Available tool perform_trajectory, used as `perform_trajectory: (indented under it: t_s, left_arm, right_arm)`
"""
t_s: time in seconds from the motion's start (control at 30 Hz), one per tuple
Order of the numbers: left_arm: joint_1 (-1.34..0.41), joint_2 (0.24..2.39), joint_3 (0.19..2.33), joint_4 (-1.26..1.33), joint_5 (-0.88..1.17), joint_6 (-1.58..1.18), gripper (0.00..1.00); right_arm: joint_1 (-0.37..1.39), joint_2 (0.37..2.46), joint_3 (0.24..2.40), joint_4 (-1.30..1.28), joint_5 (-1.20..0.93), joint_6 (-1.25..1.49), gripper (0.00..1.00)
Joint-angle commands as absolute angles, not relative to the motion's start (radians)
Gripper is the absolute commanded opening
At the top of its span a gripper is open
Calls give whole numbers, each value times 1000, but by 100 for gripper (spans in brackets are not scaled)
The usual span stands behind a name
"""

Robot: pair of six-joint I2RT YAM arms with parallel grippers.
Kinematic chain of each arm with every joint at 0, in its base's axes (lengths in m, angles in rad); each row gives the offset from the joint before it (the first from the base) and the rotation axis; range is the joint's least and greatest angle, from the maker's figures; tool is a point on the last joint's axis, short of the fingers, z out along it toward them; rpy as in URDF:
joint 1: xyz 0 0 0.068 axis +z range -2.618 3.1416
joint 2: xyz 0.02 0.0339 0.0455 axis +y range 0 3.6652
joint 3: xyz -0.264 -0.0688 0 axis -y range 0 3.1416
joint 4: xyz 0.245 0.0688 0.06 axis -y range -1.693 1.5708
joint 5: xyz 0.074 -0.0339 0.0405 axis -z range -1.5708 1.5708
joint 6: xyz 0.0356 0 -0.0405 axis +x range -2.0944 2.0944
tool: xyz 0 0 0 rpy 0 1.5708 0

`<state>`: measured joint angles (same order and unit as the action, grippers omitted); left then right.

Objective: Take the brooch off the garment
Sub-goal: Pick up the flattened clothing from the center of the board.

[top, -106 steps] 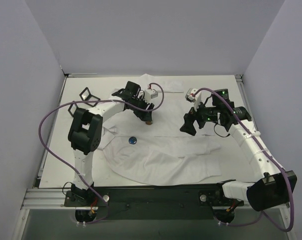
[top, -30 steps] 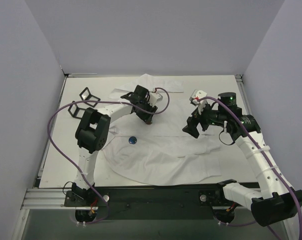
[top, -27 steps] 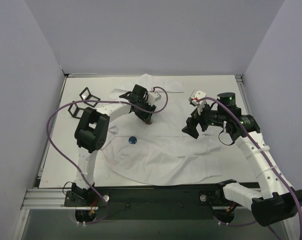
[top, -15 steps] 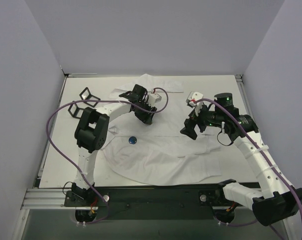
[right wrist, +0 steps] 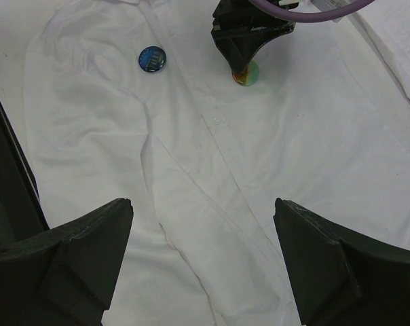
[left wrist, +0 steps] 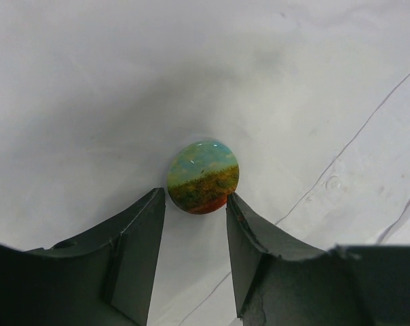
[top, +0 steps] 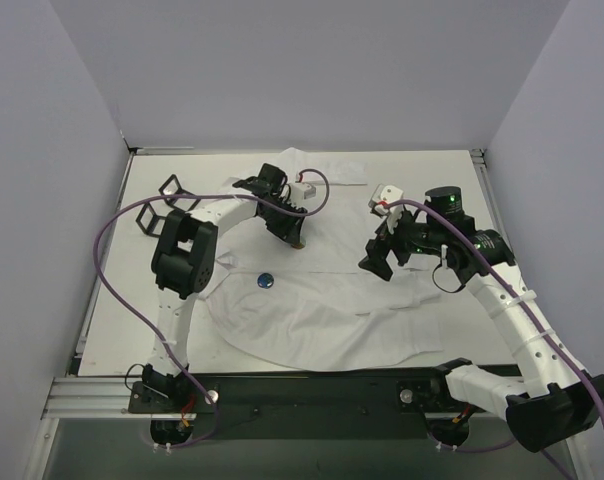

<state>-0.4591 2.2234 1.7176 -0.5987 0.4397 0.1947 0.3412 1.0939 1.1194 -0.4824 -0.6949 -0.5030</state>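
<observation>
Nearest us, the rounded hem of the garment point(top: 322, 330) lies flat on the table point(top: 112, 320). A little farther, left of centre, a blue badge point(top: 265, 280) sits on the cloth. The right gripper point(right wrist: 198, 210) hovers over the shirt's right side, jaws wide apart and empty, well apart from the target. Farther in, the round green-and-orange brooch point(left wrist: 203, 175) sits by the placket, and the left gripper point(left wrist: 195, 204) straddles it — one finger on each side, the disc centred just past the tips. They do not pinch it, they only flank it. The brooch is round, with no long axis — we judge the pull belongs to the left arm.
</observation>
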Motion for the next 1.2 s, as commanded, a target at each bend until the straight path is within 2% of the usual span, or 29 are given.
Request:
perform_trajectory:
  t_s: [0.0,0.17,0.43,0.53,0.63,0.73,0.83,0.9,1.0,1.03,1.1,1.17]
  left_arm:
    - [-454,2235,1760,-644,460,189,53]
    - [-457,2189,1712,-595,403,221,57]
    - [-456,2276,1790,-684,502,189,57]
    - [-445,2287,1804,-689,555,163,54]
    - [-433,2301,1821,-690,621,130,47]
    - [-430,2313,1838,-696,649,114,36]
    - [-426,2324,1854,-701,660,103,33]
    - [-422,2335,1867,-709,670,92,24]
    - [-419,2345,1887,-718,695,86,19]
    - [-417,2347,1893,-716,712,78,10]
    - [-416,2355,1901,-718,733,69,0]
    - [-413,2364,1910,-718,764,63,0]
  right_arm:
    - [354,1097,1124,-482,-695,-522,88]
    - [359,1091,1118,-482,-687,-528,89]
    - [371,1091,1118,-482,-678,-531,89]
    - [374,1088,1114,-482,-670,-534,89]
    - [379,1091,1112,-483,-663,-540,89]
    - [385,1094,1111,-482,-658,-541,89]
    - [387,1094,1111,-482,-657,-543,89]
    - [388,1094,1108,-482,-655,-543,88]
    - [390,1089,1103,-483,-650,-545,89]
    - [390,1091,1103,-482,-650,-546,89]
    - [388,1091,1100,-482,-649,-546,88]
    - [390,1091,1098,-482,-649,-549,88]
